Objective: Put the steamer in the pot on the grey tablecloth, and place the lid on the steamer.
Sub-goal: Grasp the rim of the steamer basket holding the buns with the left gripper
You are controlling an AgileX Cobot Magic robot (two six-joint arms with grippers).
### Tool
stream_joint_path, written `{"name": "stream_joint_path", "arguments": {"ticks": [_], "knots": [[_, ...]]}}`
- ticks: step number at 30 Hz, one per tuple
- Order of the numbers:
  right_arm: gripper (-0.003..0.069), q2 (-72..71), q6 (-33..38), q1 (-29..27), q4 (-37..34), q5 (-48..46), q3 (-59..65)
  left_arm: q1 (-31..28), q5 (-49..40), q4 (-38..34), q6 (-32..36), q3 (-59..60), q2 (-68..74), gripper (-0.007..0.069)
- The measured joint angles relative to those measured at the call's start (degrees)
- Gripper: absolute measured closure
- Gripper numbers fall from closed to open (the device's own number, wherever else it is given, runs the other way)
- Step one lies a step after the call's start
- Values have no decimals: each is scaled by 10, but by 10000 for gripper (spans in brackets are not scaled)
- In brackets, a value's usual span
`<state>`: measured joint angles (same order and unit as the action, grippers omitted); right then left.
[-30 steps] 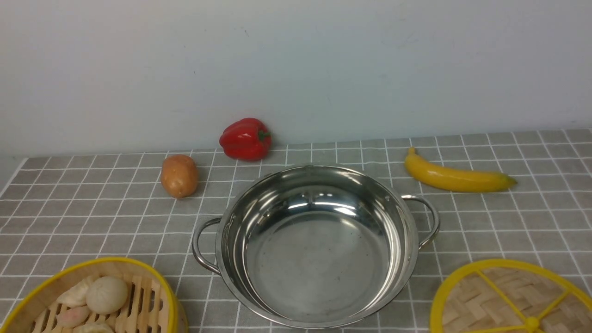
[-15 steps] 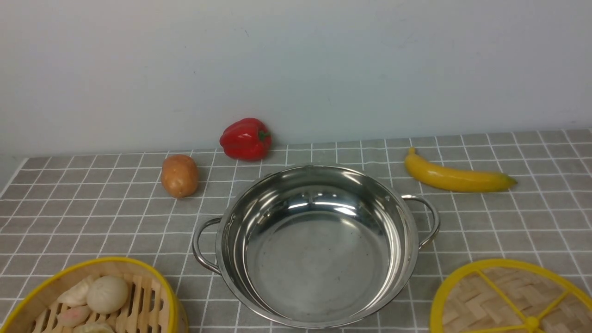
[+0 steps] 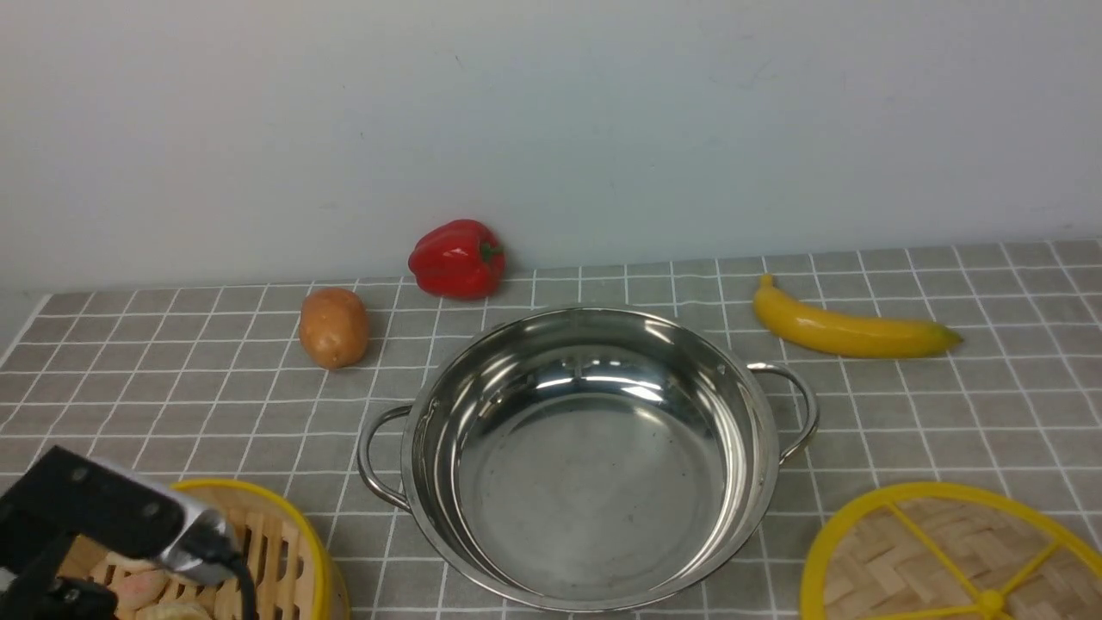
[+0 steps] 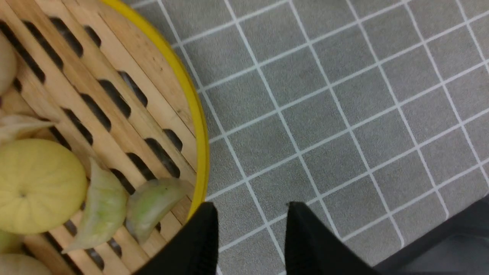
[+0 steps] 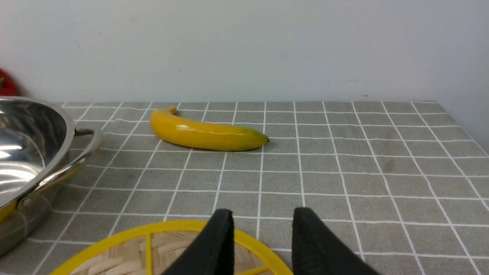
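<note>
The steamer (image 3: 280,551), a yellow-rimmed bamboo basket with toy buns and dumplings, sits at the front left of the grey tablecloth (image 3: 947,405). My left arm's wrist (image 3: 112,515) hangs over it and hides most of the food. In the left wrist view my left gripper (image 4: 250,215) is open and empty, one finger over the steamer (image 4: 114,95) rim, the other over cloth. The empty steel pot (image 3: 594,465) stands in the middle. The woven lid (image 3: 930,551) lies front right. My right gripper (image 5: 261,219) is open and empty above the far rim of the lid (image 5: 153,248).
A red pepper (image 3: 456,258) and a potato (image 3: 333,327) lie behind the pot on the left, a banana (image 3: 848,331) behind it on the right. A pale wall closes the back. The cloth's left edge (image 3: 21,331) runs far to the left of the potato.
My left arm has come into the front view at the bottom left and now covers the buns in the steamer. Pot, lid and the other things have not moved.
</note>
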<state>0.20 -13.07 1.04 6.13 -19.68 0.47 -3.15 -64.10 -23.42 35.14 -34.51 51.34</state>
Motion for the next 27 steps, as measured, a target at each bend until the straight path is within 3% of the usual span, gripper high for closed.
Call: {"name": "stream_joint_path", "arguments": {"ticks": [6,18,23,27], "knots": [[416,0,0,0,0,0,0,0,-4,1,-1,-13,107,382],[416,0,0,0,0,0,0,2,47,12,19,-34,152,350],[416,0,0,0,0,0,0,56,56,29,28,-34,168,332],[416,0,0,0,0,0,0,84,73,86,-26,-34,181,332]]}}
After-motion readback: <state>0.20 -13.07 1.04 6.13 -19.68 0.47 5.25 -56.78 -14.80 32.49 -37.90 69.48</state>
